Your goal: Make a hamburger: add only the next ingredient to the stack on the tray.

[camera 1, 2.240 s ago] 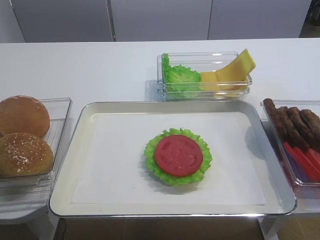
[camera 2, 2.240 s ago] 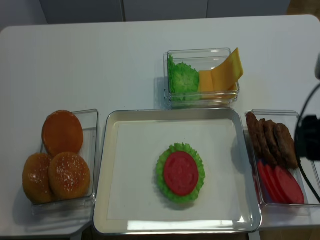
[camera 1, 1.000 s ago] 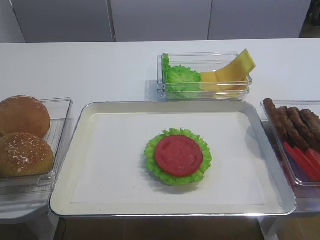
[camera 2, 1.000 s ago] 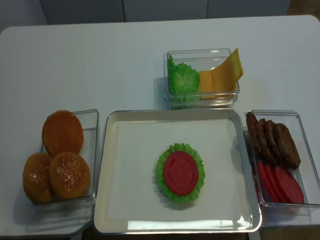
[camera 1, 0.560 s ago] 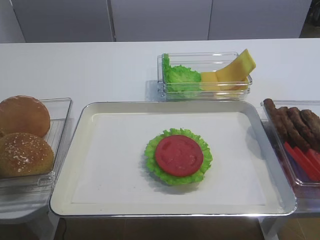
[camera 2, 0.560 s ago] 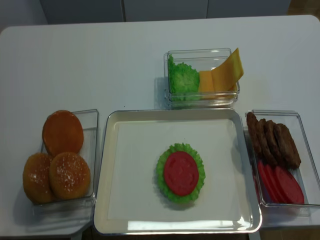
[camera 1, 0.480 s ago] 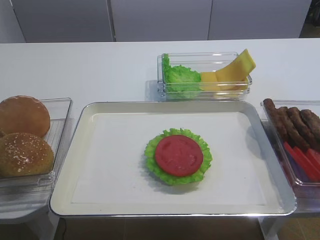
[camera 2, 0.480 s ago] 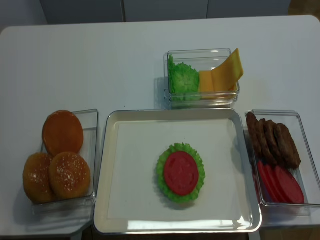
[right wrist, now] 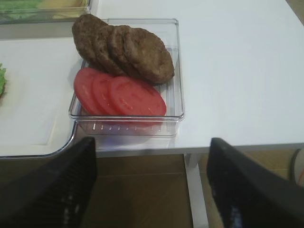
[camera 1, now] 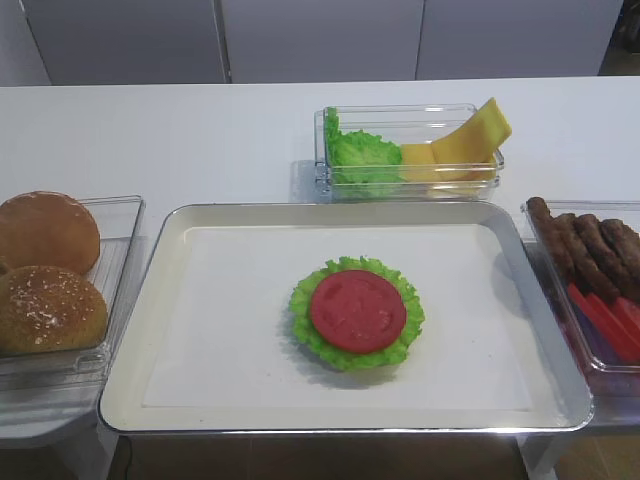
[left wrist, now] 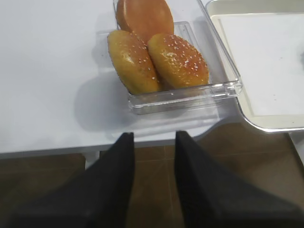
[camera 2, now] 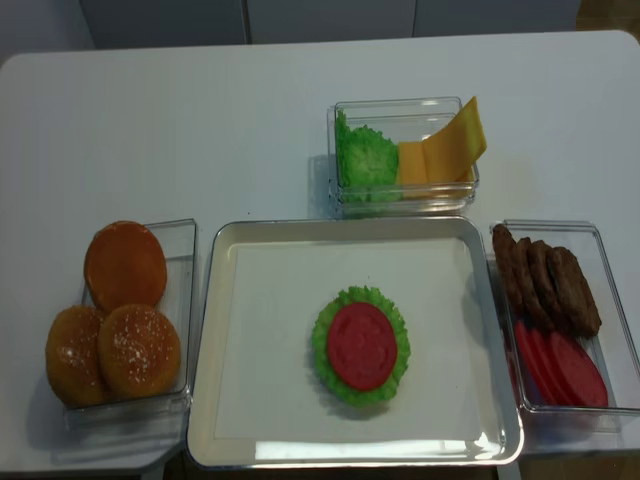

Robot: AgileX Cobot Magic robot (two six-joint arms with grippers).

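Red tomato slice [camera 1: 357,310] on bright green ruffled lettuce [camera 1: 306,328]; silver tray [camera 1: 130,350] with white liner [camera 1: 230,330]. Golden-brown buns [camera 1: 45,305], white-speckled with seeds. Yellow cheese [camera 1: 470,135]. Dark brown patties [camera 1: 590,245]. White desk [camera 1: 200,130]. Black fingers [right wrist: 247,185].

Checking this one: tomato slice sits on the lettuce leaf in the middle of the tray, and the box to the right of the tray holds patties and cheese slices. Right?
Not quite. The box right of the tray holds patties and tomato slices, not cheese; the realsense high view shows it. The cheese is in the box behind the tray. The tomato slice does sit on the lettuce leaf.
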